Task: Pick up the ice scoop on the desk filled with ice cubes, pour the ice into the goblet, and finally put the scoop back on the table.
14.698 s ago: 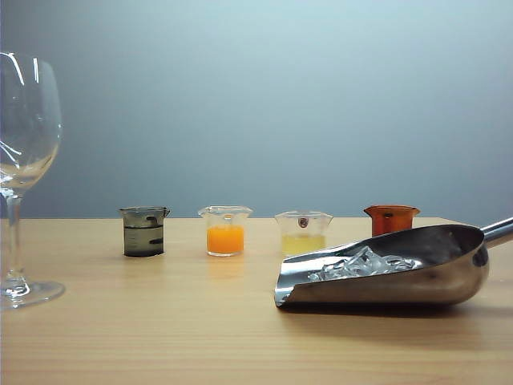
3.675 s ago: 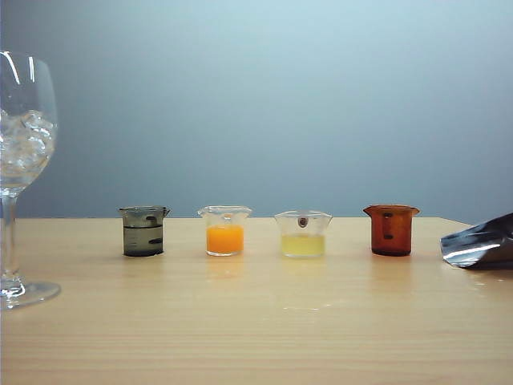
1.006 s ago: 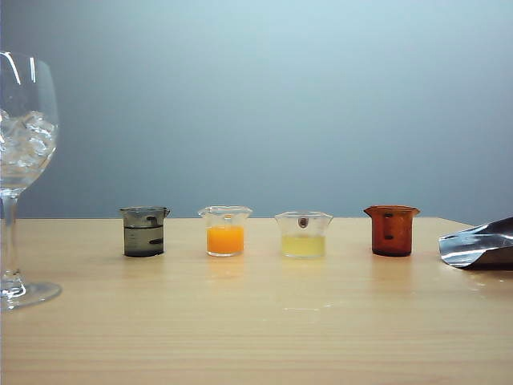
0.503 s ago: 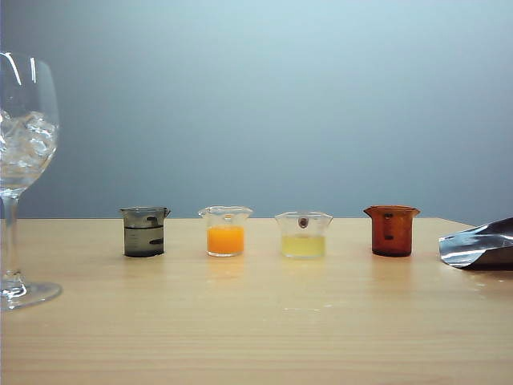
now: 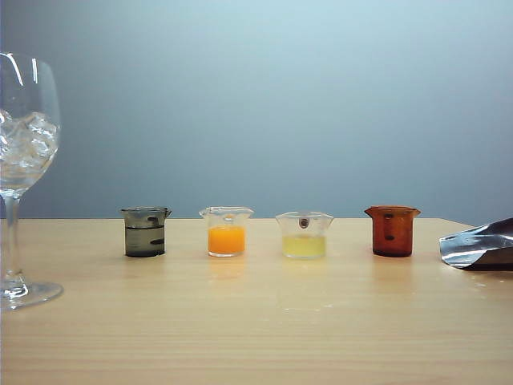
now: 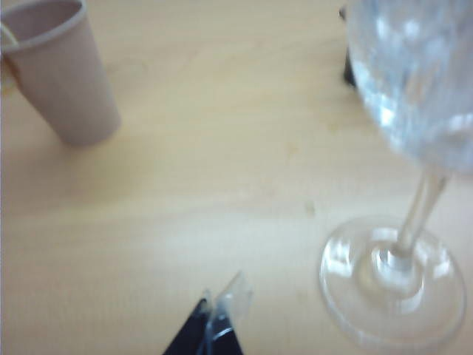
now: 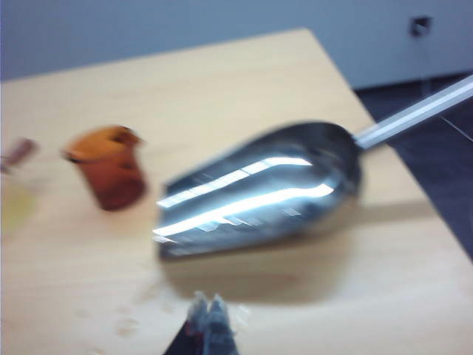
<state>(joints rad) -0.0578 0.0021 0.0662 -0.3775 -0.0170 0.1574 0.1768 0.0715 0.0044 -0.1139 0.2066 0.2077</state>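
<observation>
While the goblet (image 5: 22,172) stands at the left edge of the light wood-grain surface (image 5: 256,329), nearest the exterior camera, its bowl holds a cluster of ice cubes (image 5: 26,143). At the right edge, the ice scoop (image 5: 479,245) lies on the surface, empty and only partly in frame. Behind them runs a row of four small beakers: smoky grey (image 5: 145,231), orange-filled (image 5: 226,231), pale yellow (image 5: 304,234) and amber (image 5: 392,230). The left gripper (image 6: 216,325), fingertips pressed together and empty, hangs beside the goblet's foot, with a beige paper cup (image 6: 63,70) farther off. The right gripper (image 7: 208,314), clenched on nothing, hovers just clear of the scoop's trough.
</observation>
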